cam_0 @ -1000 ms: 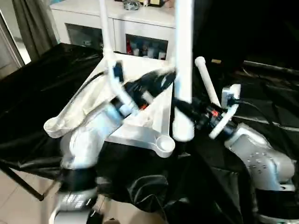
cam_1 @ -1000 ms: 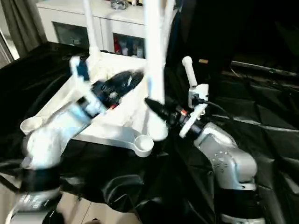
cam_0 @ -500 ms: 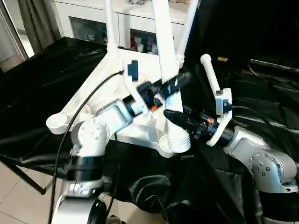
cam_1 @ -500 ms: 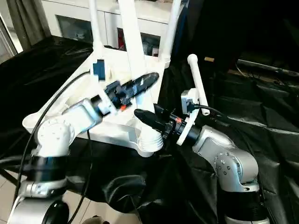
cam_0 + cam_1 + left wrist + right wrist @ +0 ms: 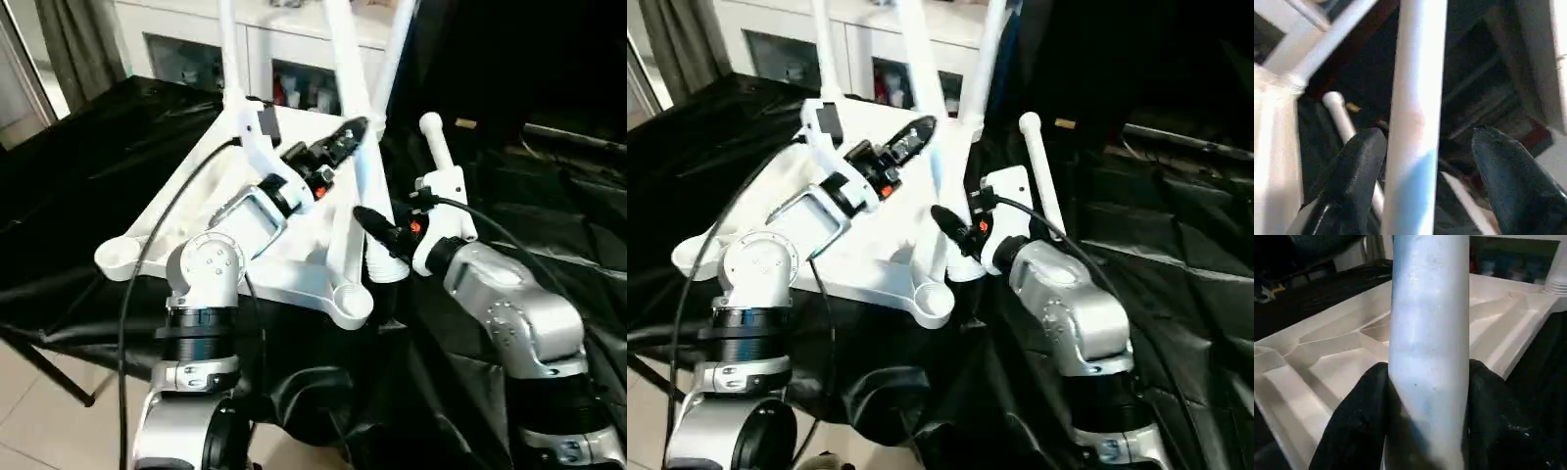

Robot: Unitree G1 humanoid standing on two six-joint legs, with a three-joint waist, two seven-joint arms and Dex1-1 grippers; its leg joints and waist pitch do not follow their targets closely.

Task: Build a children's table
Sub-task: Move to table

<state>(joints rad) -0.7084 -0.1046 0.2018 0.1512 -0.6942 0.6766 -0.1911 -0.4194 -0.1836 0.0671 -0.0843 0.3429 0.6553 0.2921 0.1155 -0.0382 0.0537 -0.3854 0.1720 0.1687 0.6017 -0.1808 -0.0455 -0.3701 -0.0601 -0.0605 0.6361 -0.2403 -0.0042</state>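
On black cloth [image 5: 78, 196]: tabletop [image 5: 294, 264] underside up, two legs socketed at far corners.
Right gripper [image 5: 1422, 396] clamps third leg [image 5: 343, 59] low, near front socket; left gripper [image 5: 1422, 161] straddles it higher, fingers [image 5: 1359, 166] apart.

My right gripper [image 5: 1425, 421] is clamped on a white table leg [image 5: 1430, 333], both pads pressed against the tube. My left gripper [image 5: 1425, 176] reaches in above it with its fingers [image 5: 1359, 166] spread either side of the same leg, gaps showing. Both silver forearms angle inward toward each other.
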